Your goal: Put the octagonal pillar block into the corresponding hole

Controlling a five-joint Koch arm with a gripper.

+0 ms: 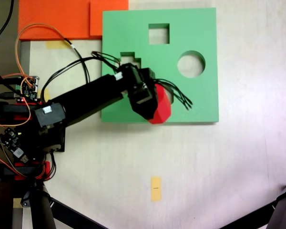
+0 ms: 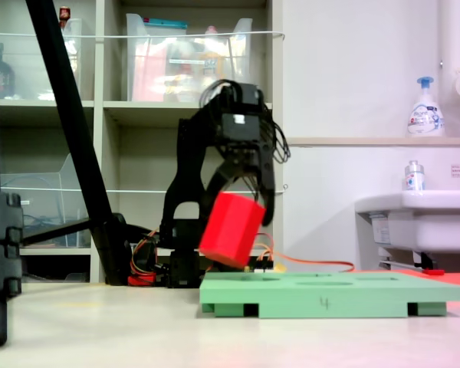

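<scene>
We see a bright red foam block [image 2: 231, 229], a chunky prism with flat, matte sides. In the second exterior view it hangs tilted, its lower end toward 7 o'clock, clear of the green board [image 2: 330, 295] below it. The black gripper [image 2: 241, 184] closes on the block's upper end, one finger on each side, so the block is held in the air.

In the first exterior view the block [image 1: 162, 106] shows as a red wedge at the gripper's [image 1: 150, 102] 3 o'clock side, over the board's [image 1: 200, 102] lower edge. Its angled corners are visible there, but we cannot count its sides. The arm [image 1: 86, 98] reaches in from about 9 o'clock.

The board is a square green foam slab lying flat on the pale table [image 1: 205, 167]. At its 12 o'clock is a square cutout [image 1: 158, 34], at 3 o'clock a round one [image 1: 190, 64], and at 10 o'clock a stepped cutout [image 1: 131, 59] partly hidden by the arm. We cannot find an eight-sided hole in either view; the gripper and block cover the board's lower middle.
</scene>
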